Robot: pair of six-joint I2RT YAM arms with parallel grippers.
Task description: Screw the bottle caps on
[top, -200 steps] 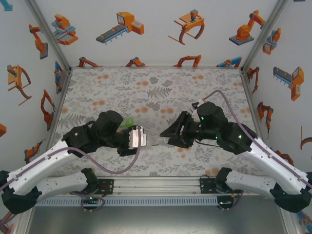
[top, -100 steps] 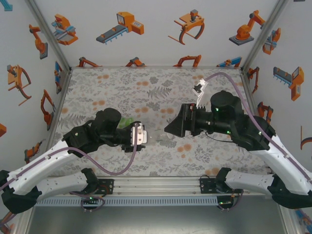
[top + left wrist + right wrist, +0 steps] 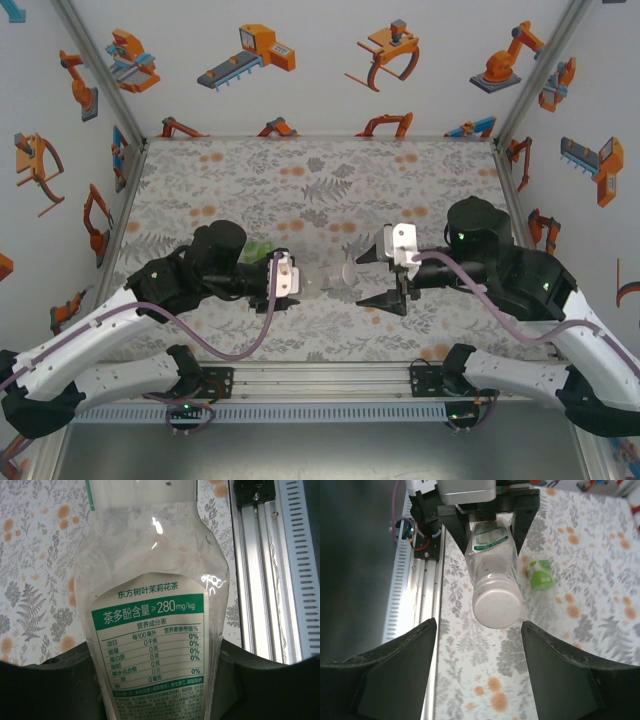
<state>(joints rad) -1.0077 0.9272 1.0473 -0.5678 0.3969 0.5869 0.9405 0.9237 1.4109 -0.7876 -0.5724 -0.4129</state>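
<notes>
Left pincer [image 3: 298, 282] clamps one clear bottle [image 3: 492, 565], one white cap [image 3: 497, 609] on; right pincer [image 3: 365, 278] spread; one green bottle [image 3: 540, 575] lying beside.

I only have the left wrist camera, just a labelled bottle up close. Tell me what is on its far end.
Observer: A white cap sits on the mouth of the bottle. I cannot tell how tight it is.
Operator: Give me the right gripper's position.
Observer: The right gripper is at the cap end with its jaws open, one finger on each side of the cap, not clamped on it.
Operator: Report how the bottle is carried.
Observer: The left gripper holds it level, shut on the labelled body, with the cap pointing toward the right arm.
Operator: Name anything else nearby.
Observer: A small green bottle lies on the table beside the left arm.
</notes>
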